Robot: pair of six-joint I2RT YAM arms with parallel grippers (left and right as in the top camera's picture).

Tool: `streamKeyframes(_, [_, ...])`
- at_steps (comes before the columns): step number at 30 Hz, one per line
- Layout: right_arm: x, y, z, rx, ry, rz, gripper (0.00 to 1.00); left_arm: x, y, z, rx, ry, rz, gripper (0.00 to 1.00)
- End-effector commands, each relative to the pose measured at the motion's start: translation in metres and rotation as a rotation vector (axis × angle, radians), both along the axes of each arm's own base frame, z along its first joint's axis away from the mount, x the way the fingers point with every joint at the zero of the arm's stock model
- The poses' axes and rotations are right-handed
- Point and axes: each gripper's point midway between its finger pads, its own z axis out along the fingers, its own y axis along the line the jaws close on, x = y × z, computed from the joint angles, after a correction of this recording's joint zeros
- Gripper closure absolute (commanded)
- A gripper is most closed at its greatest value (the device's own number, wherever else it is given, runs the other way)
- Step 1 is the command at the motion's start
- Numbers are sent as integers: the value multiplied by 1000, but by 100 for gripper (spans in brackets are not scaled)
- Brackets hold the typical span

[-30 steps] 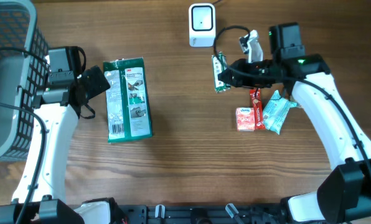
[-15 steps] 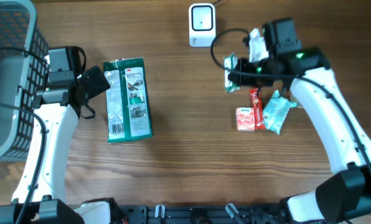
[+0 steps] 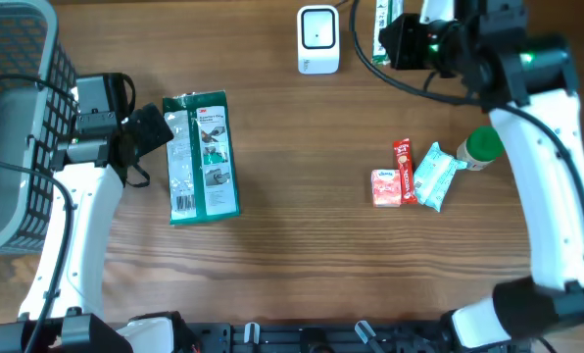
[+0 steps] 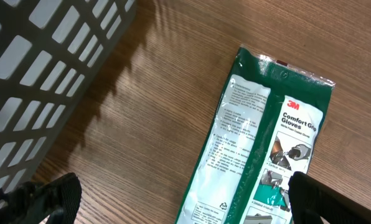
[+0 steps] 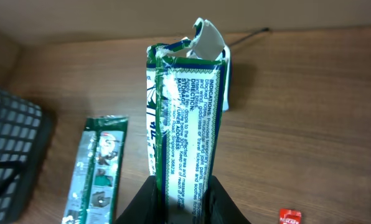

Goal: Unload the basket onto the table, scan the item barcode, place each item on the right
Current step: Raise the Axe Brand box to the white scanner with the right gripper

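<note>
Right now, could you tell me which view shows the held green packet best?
Right wrist: the green packet stands large, print legible, in the right gripper. Overhead shows only a thin edge; left wrist shows none of it.

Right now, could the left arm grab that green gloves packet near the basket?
Probably yes. The left gripper is open right beside the 3M Comfort Grip Gloves packet, with nothing lying between them or on top of it.

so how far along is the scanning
Done: the green box is picked up, the right jaws shut on it. In hand: it is held up beside the scanner. Left: no scan is visible yet; the gloves pack and small packets lie on the table, left jaws open.
</note>
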Motion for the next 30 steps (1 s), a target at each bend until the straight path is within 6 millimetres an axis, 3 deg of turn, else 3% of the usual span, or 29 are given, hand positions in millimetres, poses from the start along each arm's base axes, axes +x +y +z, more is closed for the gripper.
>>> streamKeyframes(1, [27,5,-44,-74,51,32,96,1,1,3,-5,-14,11,0])
streamKeyframes(12, [108,60,-134,-187,-49,96,96,1,1,3,-5,-14,11,0])
streamKeyframes(19, [142,84,-203,-285,-93,49,96,1,1,3,-5,-14,11,0])
streamKeyframes(23, [150,78,-213,-314,-101,-12,96,1,1,3,-5,-13,11,0])
streamKeyframes(30, [159,77,-205,-276,-134,-70,96,1,1,3,-5,-14,11,0])
